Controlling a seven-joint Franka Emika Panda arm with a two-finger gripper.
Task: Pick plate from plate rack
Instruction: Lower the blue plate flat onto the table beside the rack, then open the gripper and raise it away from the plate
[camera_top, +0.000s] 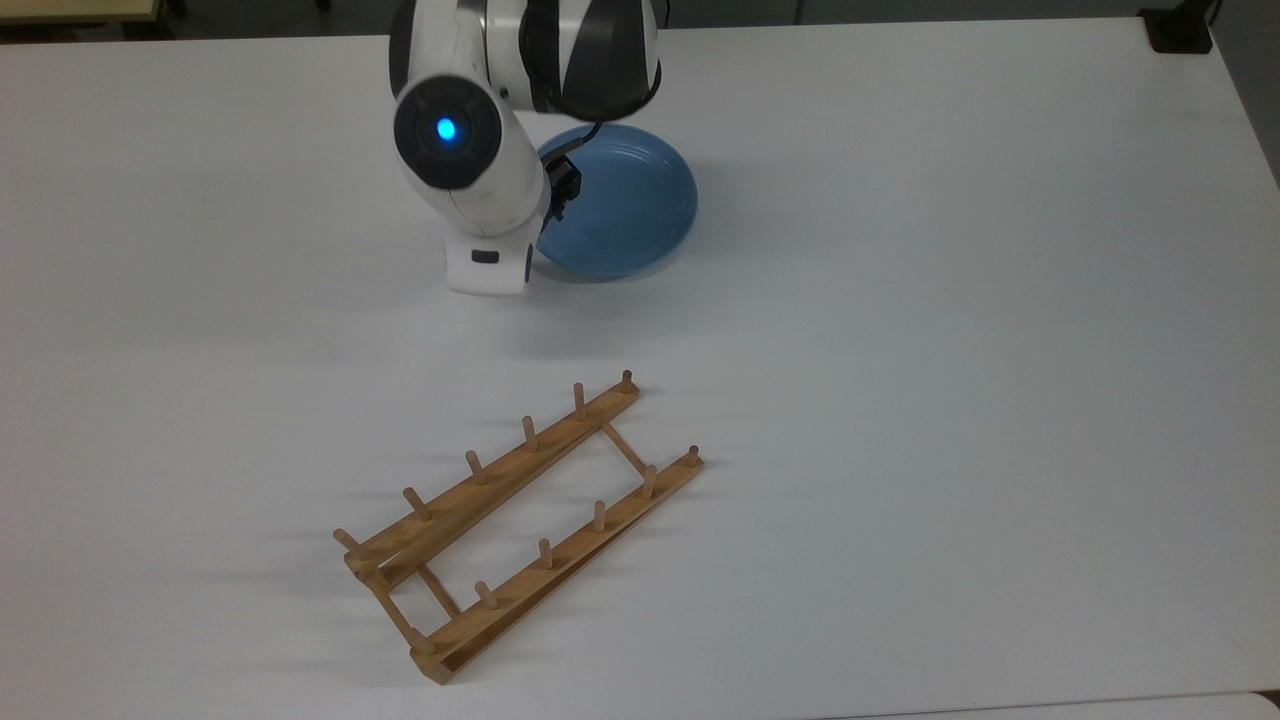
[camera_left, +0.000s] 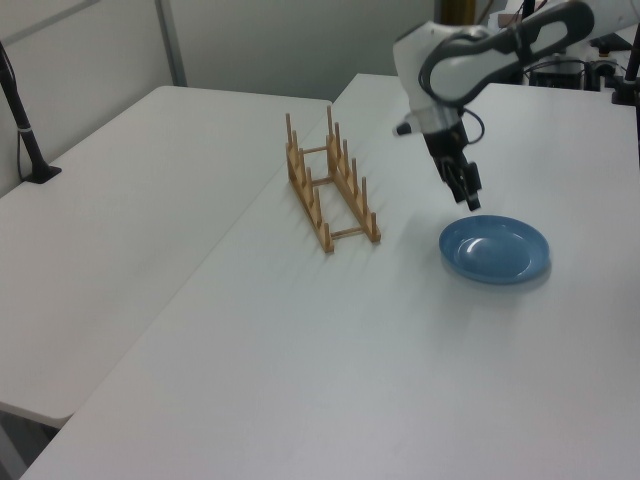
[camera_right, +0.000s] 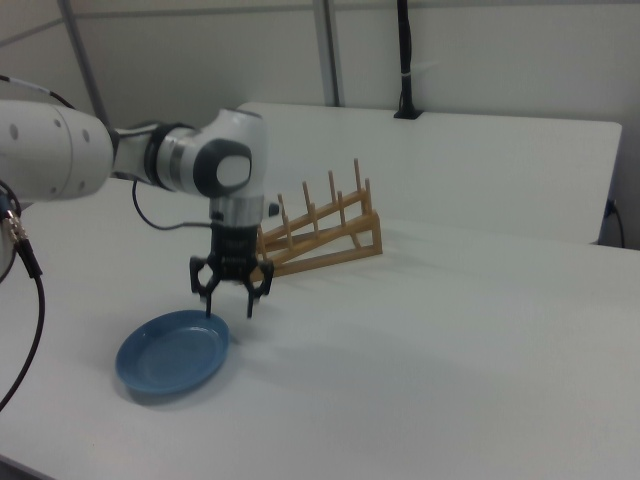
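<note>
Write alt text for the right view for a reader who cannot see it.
A light-blue plate lies flat on a white table, and the robot's open gripper hangs just above its far rim, holding nothing. Behind the arm stands a wooden plate rack with no plates in it.

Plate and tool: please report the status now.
Tool open, above plate rim. Plate flat on table, apart from rack. Rack holds nothing. Nothing in the way.
</note>
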